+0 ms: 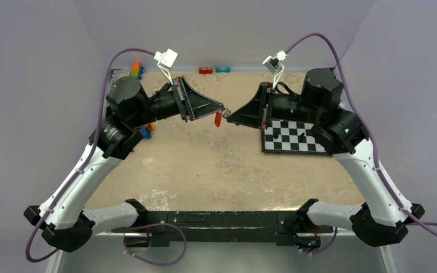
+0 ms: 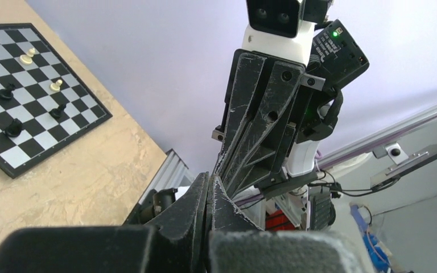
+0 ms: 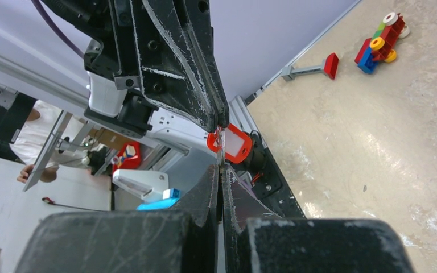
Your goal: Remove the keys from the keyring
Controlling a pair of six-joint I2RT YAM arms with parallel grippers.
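The keys (image 3: 234,145) show a small bright-red plastic head with a pale window. They hang in mid-air over the table (image 1: 205,165), touching the thin silvery keyring (image 3: 221,149). The left gripper (image 3: 222,120) and right gripper (image 3: 221,173) meet tip to tip, both fully closed and apparently pinching that wire. The right wrist view and top external view show this. The left wrist view hides the keys but shows the chessboard (image 2: 28,108).

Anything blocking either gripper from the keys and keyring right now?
Nothing visible. The left gripper and right gripper, both shut, meet at the keyring in mid-air. The red keys hang right beside their tips.
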